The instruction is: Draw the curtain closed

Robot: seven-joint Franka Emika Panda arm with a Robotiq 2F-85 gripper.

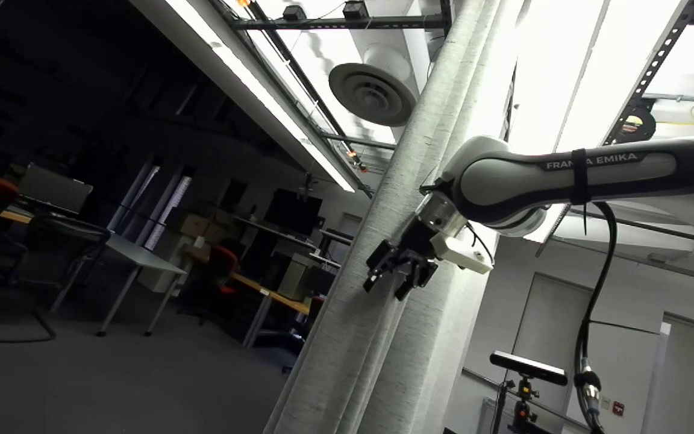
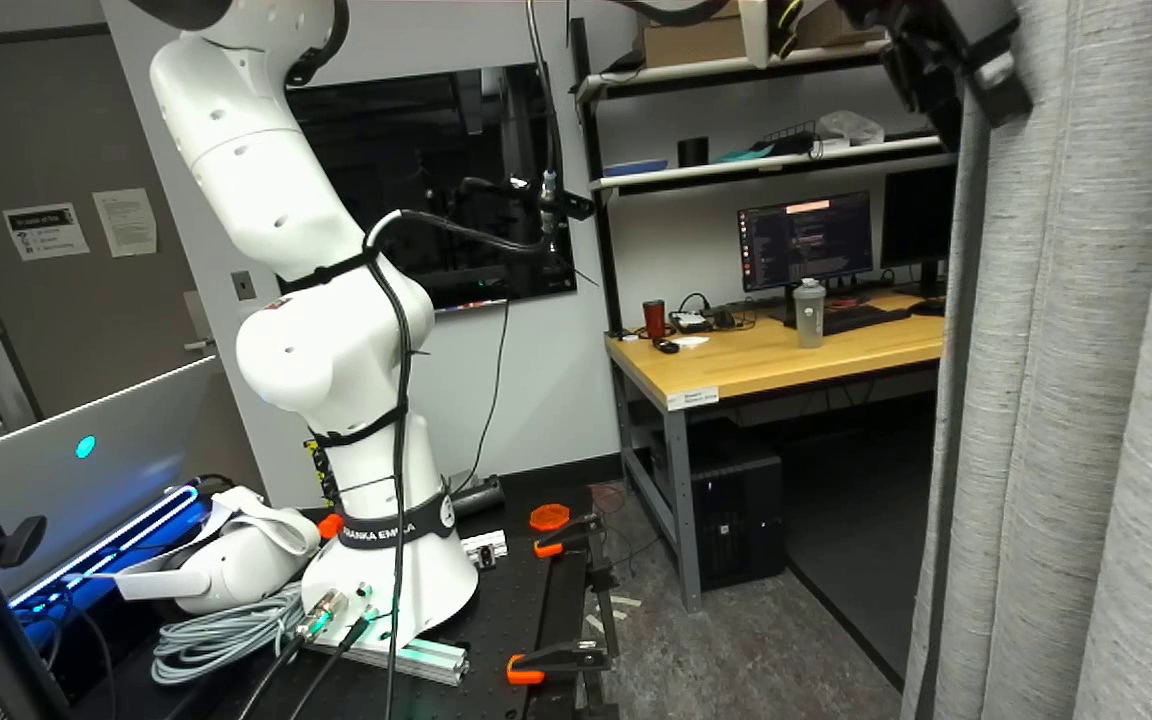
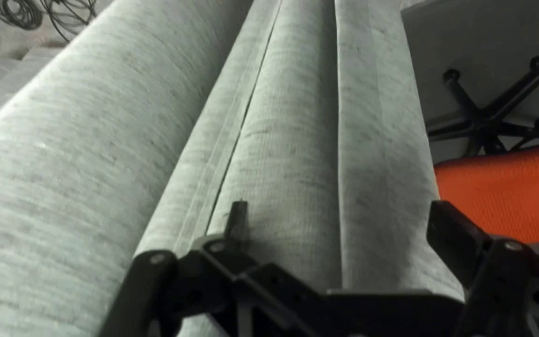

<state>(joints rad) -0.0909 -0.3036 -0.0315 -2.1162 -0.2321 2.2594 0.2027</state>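
The curtain [image 1: 383, 355] is a tall pale grey fabric with soft vertical folds, hanging bunched beside the arm. It also fills the right side of an exterior view [image 2: 1086, 350] and most of the wrist view [image 3: 293, 117]. My gripper [image 1: 387, 288] is black and open against the curtain, its fingers spread. In the wrist view the gripper [image 3: 338, 206] has folds of the curtain between its fingers, with the right finger near the curtain's edge. Its fingers also show at the top of an exterior view [image 2: 976, 110], partly cut off. Whether the fingertips touch the fabric I cannot tell.
An orange chair [image 3: 503, 187] stands just beyond the curtain's edge in the wrist view. A camera on a stand [image 1: 528, 367] is near the curtain. A wooden desk [image 2: 776, 370] with monitors stands behind. Light strips [image 1: 268, 90] hang overhead.
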